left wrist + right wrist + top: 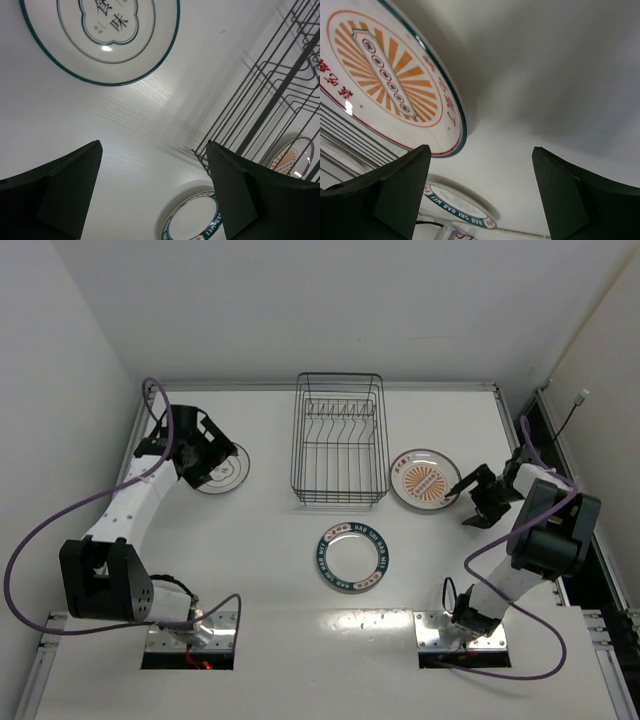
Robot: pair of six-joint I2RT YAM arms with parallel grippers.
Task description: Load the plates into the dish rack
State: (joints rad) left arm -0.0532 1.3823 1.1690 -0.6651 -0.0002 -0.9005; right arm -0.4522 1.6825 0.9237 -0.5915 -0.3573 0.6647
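Three plates lie flat on the white table. The one with thin dark rings is at the left, and my left gripper hovers open over its near-left edge, holding nothing. The orange sunburst plate lies right of the dish rack. My right gripper stands open just beside that plate's right rim, empty. The teal-rimmed plate rests in front of the rack. The wire rack holds nothing.
White walls close in the table at the back and both sides. A raised rail runs along the right edge by my right arm. Purple cables loop off both arms. Two metal base plates sit at the near edge.
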